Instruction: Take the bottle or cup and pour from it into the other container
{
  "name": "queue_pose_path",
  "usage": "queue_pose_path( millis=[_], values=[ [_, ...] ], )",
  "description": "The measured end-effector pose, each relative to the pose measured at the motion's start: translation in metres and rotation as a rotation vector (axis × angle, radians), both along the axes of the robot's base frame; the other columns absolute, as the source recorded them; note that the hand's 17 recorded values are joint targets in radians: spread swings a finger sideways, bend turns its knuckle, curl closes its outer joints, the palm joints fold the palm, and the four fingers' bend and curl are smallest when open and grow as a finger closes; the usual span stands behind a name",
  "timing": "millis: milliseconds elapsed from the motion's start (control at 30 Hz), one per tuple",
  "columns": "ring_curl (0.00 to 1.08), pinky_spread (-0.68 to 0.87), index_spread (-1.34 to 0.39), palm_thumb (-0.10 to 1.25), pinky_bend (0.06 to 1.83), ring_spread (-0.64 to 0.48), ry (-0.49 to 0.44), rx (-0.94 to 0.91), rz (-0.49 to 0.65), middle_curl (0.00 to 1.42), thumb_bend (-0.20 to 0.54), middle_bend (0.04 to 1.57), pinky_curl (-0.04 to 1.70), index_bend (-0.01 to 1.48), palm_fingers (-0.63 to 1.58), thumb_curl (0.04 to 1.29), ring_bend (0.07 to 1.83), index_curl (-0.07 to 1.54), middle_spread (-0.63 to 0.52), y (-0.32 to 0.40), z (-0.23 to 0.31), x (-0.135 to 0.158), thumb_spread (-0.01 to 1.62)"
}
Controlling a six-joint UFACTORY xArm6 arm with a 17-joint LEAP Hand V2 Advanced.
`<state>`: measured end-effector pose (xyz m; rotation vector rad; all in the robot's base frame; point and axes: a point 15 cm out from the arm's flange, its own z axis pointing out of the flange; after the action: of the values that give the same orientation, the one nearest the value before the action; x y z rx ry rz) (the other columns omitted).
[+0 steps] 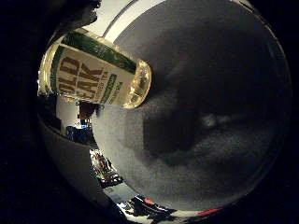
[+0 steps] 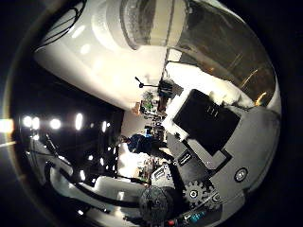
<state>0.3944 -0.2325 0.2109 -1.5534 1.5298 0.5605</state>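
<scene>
A clear bottle [image 1: 93, 73] with a green and cream label lies close across my palm in the little finger side view, its round end over a grey table top [image 1: 215, 75]. In the thumb side view the bottle [image 2: 213, 43] shows as clear glass with brownish content and a white part at one end. My right hand [image 2: 213, 132] shows there as black and white parts, and its fingers [image 2: 201, 115] curl up against the glass.
The grey table top carries a dark shadow [image 1: 177, 121] below the bottle. Past the table's edge there is room clutter [image 1: 103, 168]. The thumb side view shows a dark room with a row of lights [image 2: 43, 123] and distant equipment [image 2: 151, 95].
</scene>
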Motion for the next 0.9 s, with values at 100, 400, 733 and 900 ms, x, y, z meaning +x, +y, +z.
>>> queue_pose_path(
  millis=[100,400,733,900],
  values=[
    [0.52,-0.3,-0.2,0.98,1.33,-0.16,-0.006,-0.003,0.001,0.65,-0.019,1.1,0.33,0.84,1.25,0.57,1.25,0.71,-0.09,0.0,0.002,0.0,0.77],
    [0.61,-0.24,-0.18,1.06,1.4,-0.19,-0.022,-0.018,-0.004,0.69,-0.017,1.27,0.47,1.04,1.14,0.68,1.34,0.76,-0.08,-0.003,0.011,0.0,0.65],
    [0.7,-0.23,-0.19,1.09,1.39,-0.22,-0.069,-0.037,0.006,0.73,-0.019,1.34,0.59,1.15,1.07,0.8,1.35,0.78,-0.11,0.002,0.048,-0.003,0.46],
    [0.75,-0.24,-0.19,1.09,1.36,-0.23,-0.092,-0.072,0.008,0.76,-0.02,1.35,0.65,1.17,1.06,0.84,1.34,0.79,-0.12,0.003,0.069,-0.003,0.4]
  ],
)
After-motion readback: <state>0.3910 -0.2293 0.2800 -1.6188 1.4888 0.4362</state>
